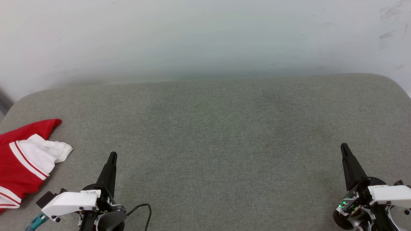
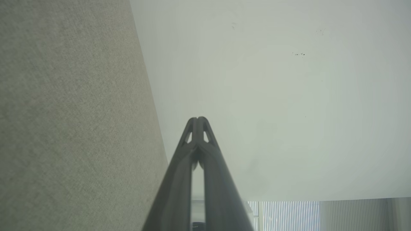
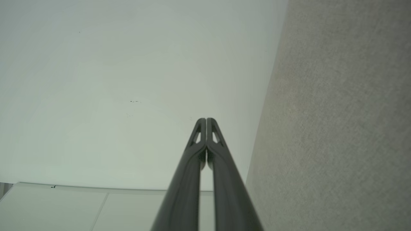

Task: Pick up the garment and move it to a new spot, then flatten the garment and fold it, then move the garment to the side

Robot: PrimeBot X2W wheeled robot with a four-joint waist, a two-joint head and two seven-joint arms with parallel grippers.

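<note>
Leftward, garment (image 1: 19,175) on grey cushion (image 1: 224,144), left claw (image 1: 112,155) and right claw (image 1: 344,146) pressed together

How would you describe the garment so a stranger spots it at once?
Start at the wide grey padded surface below the pale wall. Go to its left edge, beyond the left tool. The garment lies there: the only red thing, with a white striped sleeve.

left tool (image 2: 198,119) with its tips pressed together at bottom centre, grey fabric bench (image 2: 70,112) down the left, pale wall (image 2: 273,96) on the right, blinds (image 2: 289,215) lower right
</note>
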